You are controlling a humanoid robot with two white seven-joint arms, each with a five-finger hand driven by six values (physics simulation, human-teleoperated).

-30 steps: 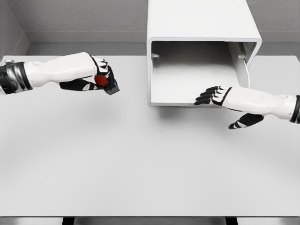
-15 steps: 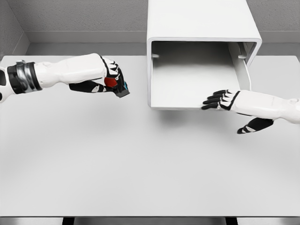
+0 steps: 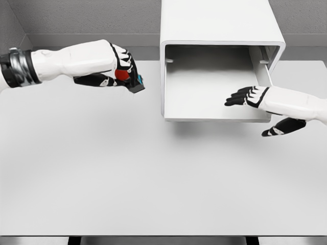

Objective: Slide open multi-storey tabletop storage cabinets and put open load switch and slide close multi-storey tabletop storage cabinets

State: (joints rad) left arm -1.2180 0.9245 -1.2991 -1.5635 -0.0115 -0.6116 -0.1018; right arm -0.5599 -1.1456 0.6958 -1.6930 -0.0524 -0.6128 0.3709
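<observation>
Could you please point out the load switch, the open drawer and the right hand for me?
load switch (image 3: pixel 124 77): head view, on its red part, in the left hand's grip.
open drawer (image 3: pixel 204 87): head view, bare floor.
right hand (image 3: pixel 249 96): head view, on the knuckles.

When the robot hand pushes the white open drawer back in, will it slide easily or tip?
The white open drawer looks empty, so it is probably light. It likely slides straight inside the white box cabinet. Pushed by the right robot hand near one side, it might skew slightly.

White table (image 3: pixel 102 173), apparently under cabinet (image 3: pixel 217 30)
</observation>
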